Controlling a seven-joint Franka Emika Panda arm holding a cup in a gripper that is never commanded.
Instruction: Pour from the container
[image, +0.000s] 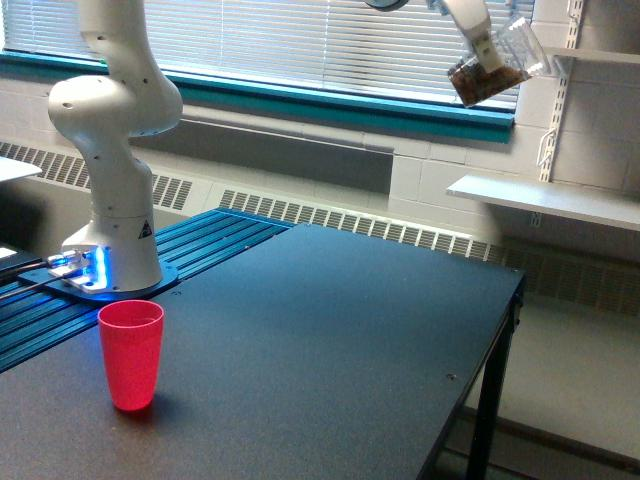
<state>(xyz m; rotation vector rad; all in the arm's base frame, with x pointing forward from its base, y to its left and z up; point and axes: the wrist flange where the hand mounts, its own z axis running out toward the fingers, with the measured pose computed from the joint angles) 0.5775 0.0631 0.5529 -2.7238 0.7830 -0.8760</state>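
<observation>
A dark, matte table (330, 340) fills the lower part of the exterior view, far below the gripper (487, 50), which sits at the top edge toward the exterior view's right. Behind the table a long strip of vented radiator grille (360, 222) runs along a pale block wall, and above it a teal sill (330, 100) underlines a window with closed horizontal blinds (300, 40), level with the gripper and to its left in the exterior view. To the gripper's lower right a white shelf (545, 198) juts from slotted wall rails.

The container (497, 68) is up at the gripper, clear-walled and tipped steeply, its open mouth angled up toward the exterior view's right, brown pieces heaped in its lower end. The gripper's pale fingers lie against the container's side, clamped on it; how they meet the wall is hard to make out at this size.

Far down and to the left of the gripper, a red cup (131, 353) stands upright on the table. Behind it the arm's white base (112, 235) rests on a blue ribbed platform (120, 275), with a blue glow at its foot. A small dark triangular mark on the base is too small to read. The arm's middle links and the gripper's upper body are cut off by the top edge.
</observation>
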